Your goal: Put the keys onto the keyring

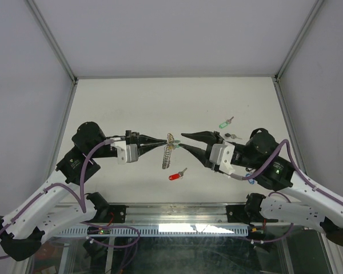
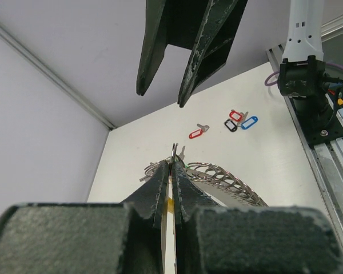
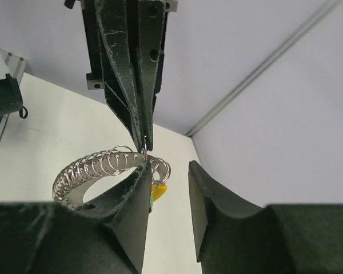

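Observation:
The keyring (image 1: 168,152), a silvery coiled loop, hangs above the table's middle. My left gripper (image 1: 162,144) is shut on its upper edge; in the left wrist view (image 2: 173,162) the pads pinch a thin wire ring of the coil (image 2: 228,180). A yellow-tagged key (image 3: 160,190) hangs on the keyring (image 3: 94,168). My right gripper (image 1: 183,141) is open and faces the left one. In its wrist view (image 3: 167,174) its left finger (image 3: 131,200) is against the ring and the ring's edge and the yellow tag show between the jaws. A red-tagged key (image 1: 175,176) and a green-tagged key (image 1: 225,123) lie on the table.
Another key (image 1: 234,136) lies by the right arm. A blue tag (image 2: 249,122), a black tag (image 2: 231,125) and a red tag (image 2: 235,115) lie together near the right arm's base (image 2: 300,80). Grey walls enclose the white table (image 1: 131,103).

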Robot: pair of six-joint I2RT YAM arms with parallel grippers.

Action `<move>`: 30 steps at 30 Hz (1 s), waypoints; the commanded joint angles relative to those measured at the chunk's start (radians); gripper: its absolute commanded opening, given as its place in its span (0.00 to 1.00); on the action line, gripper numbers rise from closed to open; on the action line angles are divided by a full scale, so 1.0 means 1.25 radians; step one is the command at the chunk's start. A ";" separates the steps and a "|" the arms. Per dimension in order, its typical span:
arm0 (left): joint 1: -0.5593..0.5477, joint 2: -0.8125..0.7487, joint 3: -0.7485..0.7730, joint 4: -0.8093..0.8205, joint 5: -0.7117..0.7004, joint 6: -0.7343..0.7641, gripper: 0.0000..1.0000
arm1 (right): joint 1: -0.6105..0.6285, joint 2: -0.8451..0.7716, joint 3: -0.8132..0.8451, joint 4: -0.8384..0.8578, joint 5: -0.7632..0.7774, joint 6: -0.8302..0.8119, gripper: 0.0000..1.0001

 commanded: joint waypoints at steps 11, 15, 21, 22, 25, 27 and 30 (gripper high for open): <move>-0.008 0.094 -0.030 0.085 -0.246 -0.312 0.00 | 0.004 0.011 0.082 -0.232 0.496 0.533 0.44; -0.007 0.119 -0.034 0.087 -0.360 -0.385 0.00 | 0.000 0.034 0.105 -0.318 0.583 0.641 0.44; 0.004 0.181 -0.015 0.046 -0.352 -0.404 0.00 | -0.004 0.098 0.169 -0.459 0.569 0.748 0.42; 0.008 0.185 -0.021 0.053 -0.349 -0.413 0.00 | -0.007 0.112 0.177 -0.481 0.569 0.758 0.42; 0.037 0.205 -0.032 0.062 -0.315 -0.440 0.00 | -0.025 0.138 0.194 -0.525 0.574 0.796 0.42; 0.057 0.219 -0.026 0.053 -0.300 -0.462 0.00 | -0.070 0.146 0.196 -0.546 0.547 0.819 0.41; 0.066 0.236 -0.015 0.025 -0.301 -0.473 0.00 | -0.171 0.156 0.180 -0.557 0.445 0.844 0.41</move>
